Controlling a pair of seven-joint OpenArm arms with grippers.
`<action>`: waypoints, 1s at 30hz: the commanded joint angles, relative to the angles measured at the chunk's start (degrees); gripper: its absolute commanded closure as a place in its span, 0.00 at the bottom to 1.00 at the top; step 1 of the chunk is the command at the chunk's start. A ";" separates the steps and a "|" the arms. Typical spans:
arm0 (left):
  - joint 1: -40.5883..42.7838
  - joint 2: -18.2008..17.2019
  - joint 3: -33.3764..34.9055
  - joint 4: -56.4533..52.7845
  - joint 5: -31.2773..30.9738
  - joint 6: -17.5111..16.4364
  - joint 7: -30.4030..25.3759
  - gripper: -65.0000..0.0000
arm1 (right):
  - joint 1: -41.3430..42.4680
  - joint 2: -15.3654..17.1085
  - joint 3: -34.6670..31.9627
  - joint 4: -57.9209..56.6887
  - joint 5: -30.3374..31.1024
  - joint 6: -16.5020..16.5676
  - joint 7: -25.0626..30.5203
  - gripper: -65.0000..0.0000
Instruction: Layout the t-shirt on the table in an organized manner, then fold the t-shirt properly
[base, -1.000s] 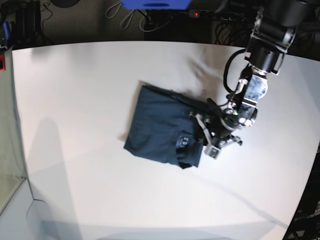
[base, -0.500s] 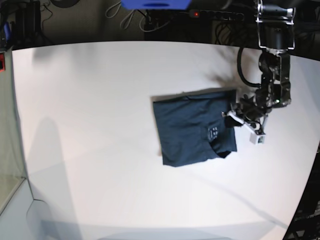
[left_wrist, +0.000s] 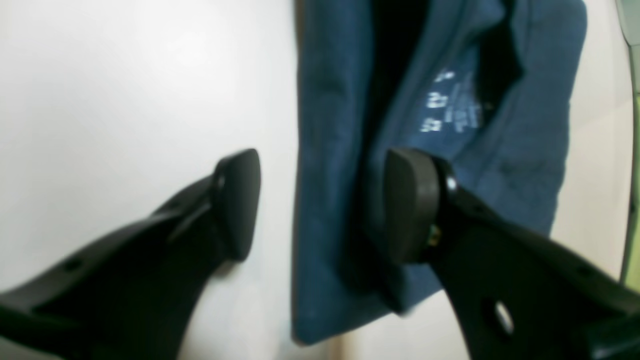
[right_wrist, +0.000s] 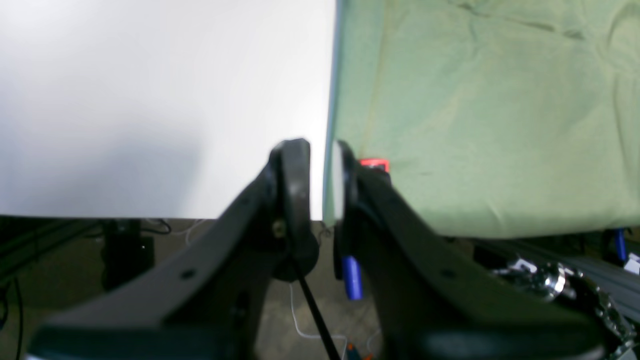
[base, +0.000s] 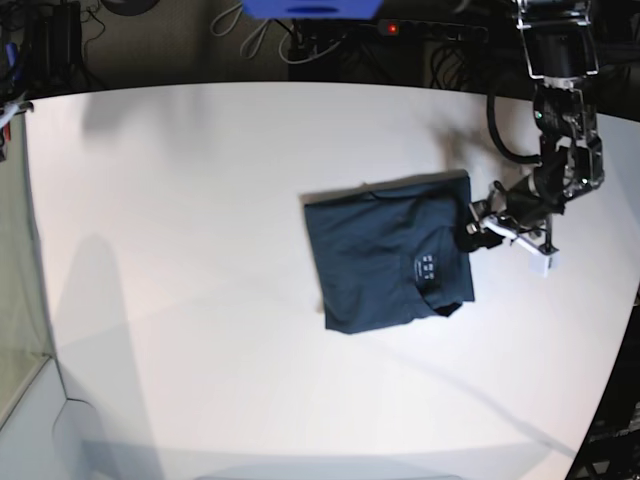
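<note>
**Folded shirt lies right of centre**

The t-shirt (base: 390, 262) lies folded on the white surface (base: 180, 250), bare room all round. Its label print is unreadable. Left gripper (left_wrist: 320, 205) jaws gape across its right edge, holding nothing; right gripper (right_wrist: 322, 180) jaws nearly closed, empty.

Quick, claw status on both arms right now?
Left claw: open, straddling the edge of the folded dark navy-blue cloth t-shirt, gripping nothing.
Right claw: nearly shut, a thin gap showing, empty, beyond the white table edge.
</note>
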 joint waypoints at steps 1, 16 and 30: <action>-1.43 -0.63 -0.24 1.08 -1.14 -0.29 -0.78 0.42 | -0.03 1.17 0.46 0.84 0.22 0.21 0.90 0.89; -7.05 0.51 -0.06 -7.89 -5.01 -3.63 -1.31 0.42 | 0.05 1.17 0.46 0.84 -0.04 0.21 0.90 0.89; -11.01 5.17 0.03 -17.73 2.55 -4.07 -0.78 0.42 | 2.52 1.26 -2.26 0.75 -0.13 0.21 0.90 0.89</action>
